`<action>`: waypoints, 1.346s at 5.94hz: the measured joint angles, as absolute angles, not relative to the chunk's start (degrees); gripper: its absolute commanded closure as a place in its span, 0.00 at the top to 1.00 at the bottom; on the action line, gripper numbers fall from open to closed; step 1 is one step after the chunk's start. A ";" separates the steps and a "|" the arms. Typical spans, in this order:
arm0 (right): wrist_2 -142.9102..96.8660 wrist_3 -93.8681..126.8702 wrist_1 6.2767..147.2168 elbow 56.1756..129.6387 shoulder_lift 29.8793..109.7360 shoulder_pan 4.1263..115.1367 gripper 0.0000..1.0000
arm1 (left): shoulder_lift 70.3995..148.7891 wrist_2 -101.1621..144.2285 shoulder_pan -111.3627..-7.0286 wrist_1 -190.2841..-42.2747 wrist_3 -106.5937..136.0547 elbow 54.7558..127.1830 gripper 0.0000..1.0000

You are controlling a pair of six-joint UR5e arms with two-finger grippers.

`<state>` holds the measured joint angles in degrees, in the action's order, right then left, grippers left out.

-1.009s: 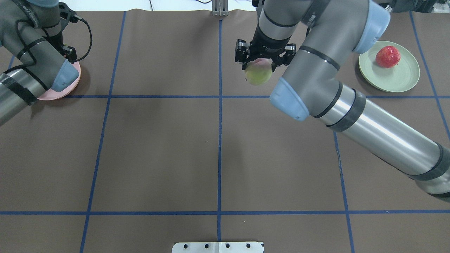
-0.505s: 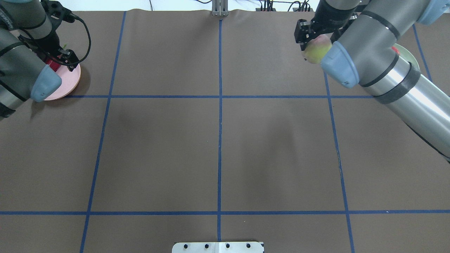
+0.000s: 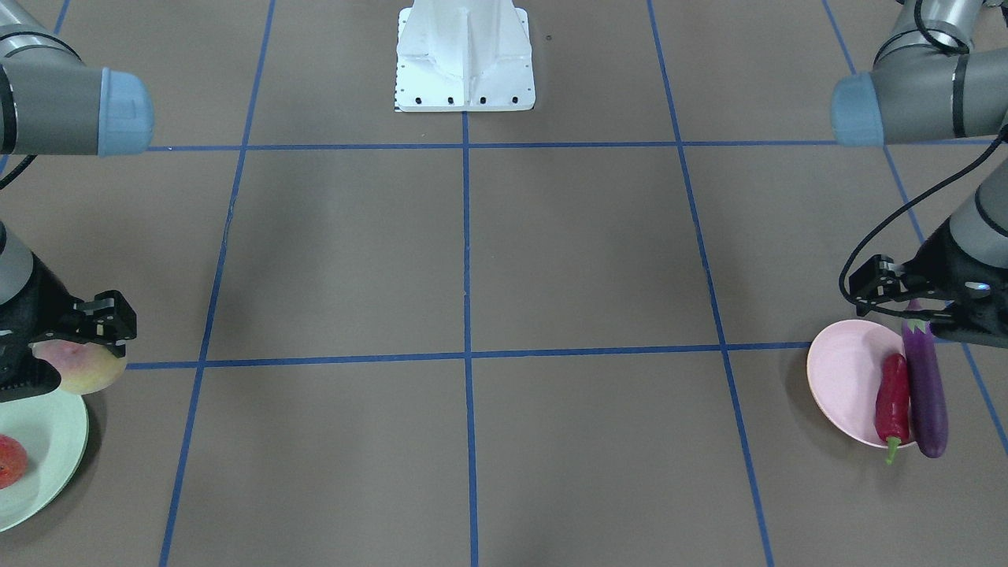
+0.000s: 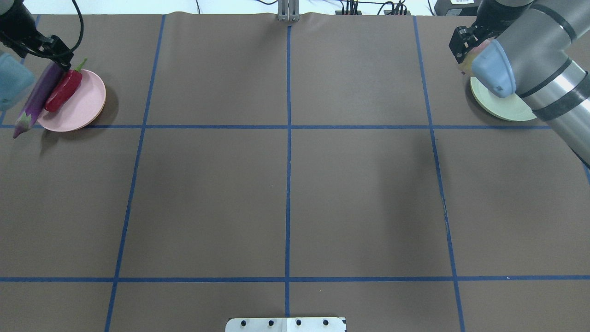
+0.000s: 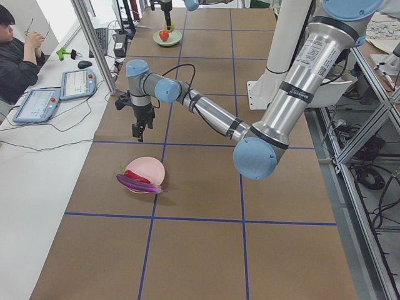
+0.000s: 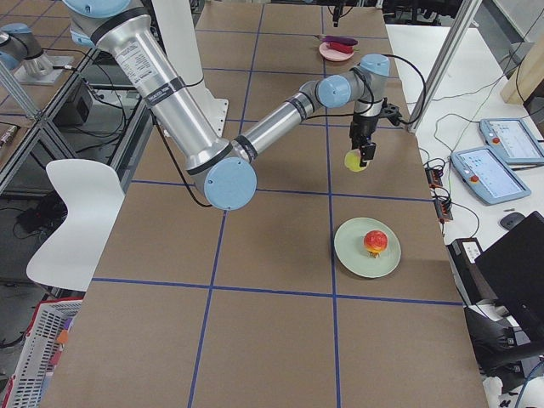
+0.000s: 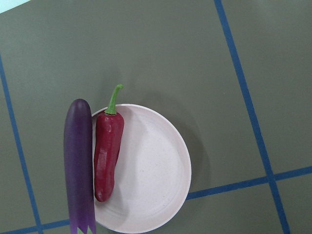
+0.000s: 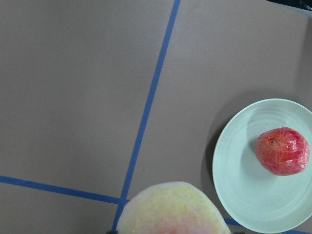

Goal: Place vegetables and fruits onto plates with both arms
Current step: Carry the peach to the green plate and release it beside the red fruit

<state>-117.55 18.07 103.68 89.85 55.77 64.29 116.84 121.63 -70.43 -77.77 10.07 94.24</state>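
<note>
Robot's right gripper point(image 3: 72, 346) pinches a pale yellow-green, pink-blushed fruit point(image 3: 85, 368) in the air just beside the pale mint-green round plate point(image 3: 47, 441), far right, where a round mottled red-orange fruit point(image 3: 9, 462) sits; far left, the left gripper point(image 5: 141, 128), jaws spread and empty, hangs above the pale pink round plate point(image 3: 843, 370); a shiny red chili pepper point(image 3: 892, 398) lies on it, touching a long glossy purple eggplant point(image 3: 925, 386) along its rim.

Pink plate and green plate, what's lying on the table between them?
Nothing. In the overhead view the stretch from the pink plate to the green plate is bare brown table cover, crossed only by blue tape lines.
</note>
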 measured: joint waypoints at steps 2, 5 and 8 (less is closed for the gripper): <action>-116.83 17.23 90.62 82.78 59.64 64.95 0.00 | 112.92 126.67 -78.35 -75.37 1.25 93.72 1.00; -116.94 16.08 80.61 76.76 64.79 65.82 0.00 | 107.68 130.86 -85.73 -76.26 -9.92 92.38 1.00; -119.07 15.87 80.19 72.99 65.72 65.92 0.83 | 105.97 130.96 -86.57 -76.81 -12.69 92.06 1.00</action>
